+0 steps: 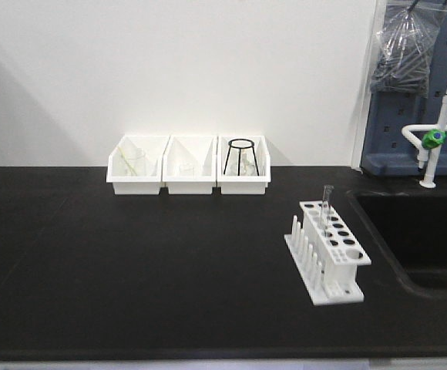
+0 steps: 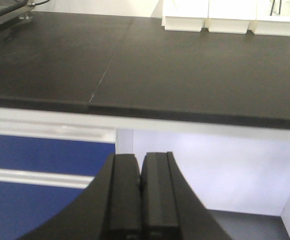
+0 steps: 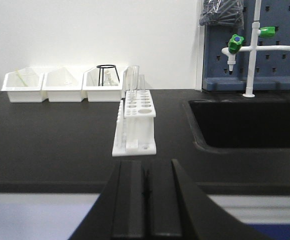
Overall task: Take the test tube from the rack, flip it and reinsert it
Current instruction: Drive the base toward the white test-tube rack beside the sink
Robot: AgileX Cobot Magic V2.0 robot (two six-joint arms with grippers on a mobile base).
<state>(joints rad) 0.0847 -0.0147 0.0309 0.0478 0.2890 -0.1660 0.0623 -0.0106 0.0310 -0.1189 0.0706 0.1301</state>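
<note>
The white rack (image 1: 328, 253) stands on the black bench, right of centre, beside the sink. A clear test tube (image 1: 327, 202) stands upright in a hole at its far end. The right wrist view shows the rack (image 3: 135, 125) straight ahead, with the test tube (image 3: 134, 80) rising above it and a shorter clear tube shape just to its right. My right gripper (image 3: 146, 164) is shut and empty, at the bench's front edge, well short of the rack. My left gripper (image 2: 141, 159) is shut and empty, just in front of the bench edge. Neither gripper shows in the front view.
Three white open-front bins (image 1: 189, 164) stand at the back wall; the right one holds a black wire stand (image 1: 240, 156). A black sink (image 1: 424, 239) lies right of the rack, with a white and green faucet (image 1: 434, 139) behind it. A blue cabinet front (image 2: 45, 165) is under the bench.
</note>
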